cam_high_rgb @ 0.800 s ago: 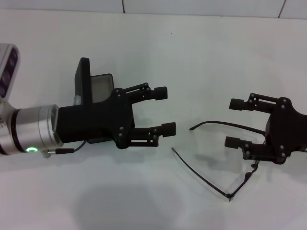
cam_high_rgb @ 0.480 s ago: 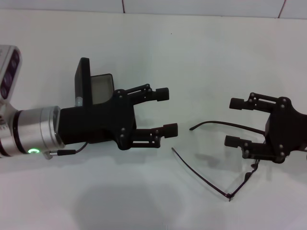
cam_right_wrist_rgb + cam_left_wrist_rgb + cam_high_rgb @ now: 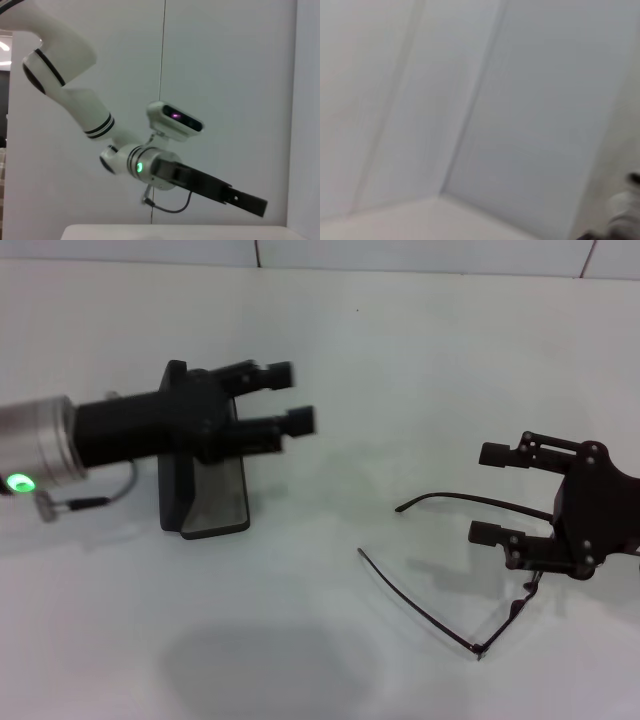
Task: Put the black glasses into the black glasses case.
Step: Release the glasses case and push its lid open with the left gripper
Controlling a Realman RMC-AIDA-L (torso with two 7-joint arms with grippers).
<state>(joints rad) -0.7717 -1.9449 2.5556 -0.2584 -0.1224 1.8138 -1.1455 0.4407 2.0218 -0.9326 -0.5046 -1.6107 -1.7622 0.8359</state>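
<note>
The black glasses (image 3: 418,601) lie unfolded on the white table at the right, temple arms spread toward the middle. My right gripper (image 3: 492,493) is open and hovers over the glasses' front end, one temple arm passing between its fingers. The black glasses case (image 3: 215,495) stands open at the left, lid upright, grey lining showing. My left gripper (image 3: 290,397) is open and empty, raised above the case's far side. The right wrist view shows the left arm (image 3: 150,167) from the side. The left wrist view shows mostly blurred wall.
The white table (image 3: 330,330) ends at a tiled wall at the back. A thin cable (image 3: 95,502) hangs from the left arm beside the case. Bare table lies between the case and the glasses.
My left arm has swung back and to the left, turning, so the open case it covered now shows. The right gripper and the glasses have not moved.
</note>
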